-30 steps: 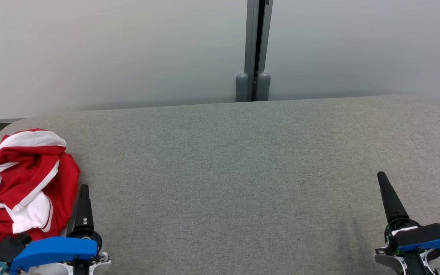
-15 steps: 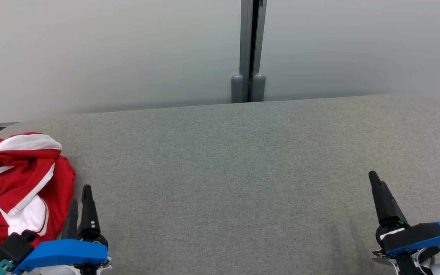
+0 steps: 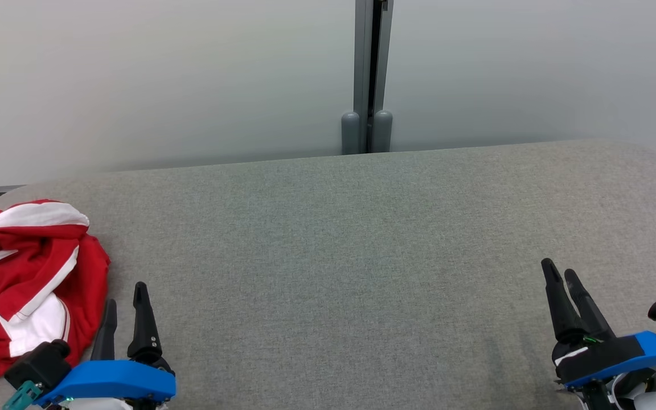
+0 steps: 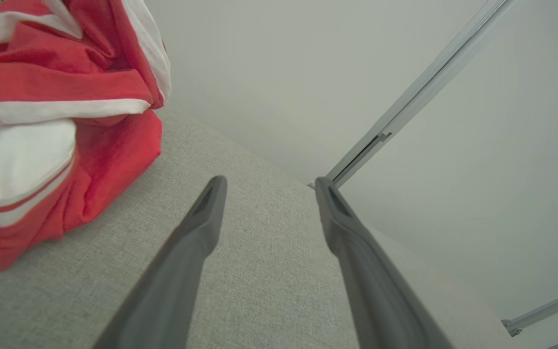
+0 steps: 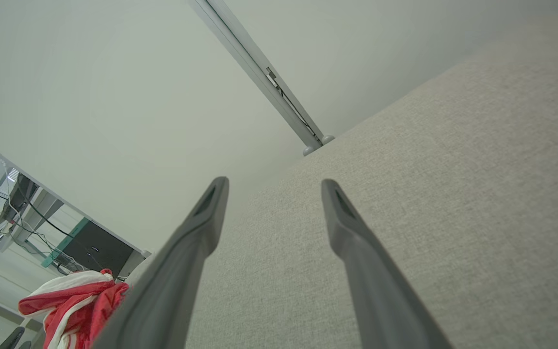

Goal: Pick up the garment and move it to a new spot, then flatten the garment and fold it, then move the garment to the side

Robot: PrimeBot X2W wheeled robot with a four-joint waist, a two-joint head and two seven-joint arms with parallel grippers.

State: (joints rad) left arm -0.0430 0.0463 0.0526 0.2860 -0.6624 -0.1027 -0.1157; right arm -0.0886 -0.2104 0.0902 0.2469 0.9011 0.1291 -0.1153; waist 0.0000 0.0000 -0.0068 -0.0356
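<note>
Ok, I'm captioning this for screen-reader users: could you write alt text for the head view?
A crumpled red and white garment lies at the left end of a grey fabric surface. The left pincer hovers open just right of it, and the right pincer is open at the lower right.

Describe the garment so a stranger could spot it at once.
Start at the wide grey fabric table before the pale wall. Go to its rounded left end, beside the left gripper. The garment lies crumpled there, red with white bands against plain grey.
</note>
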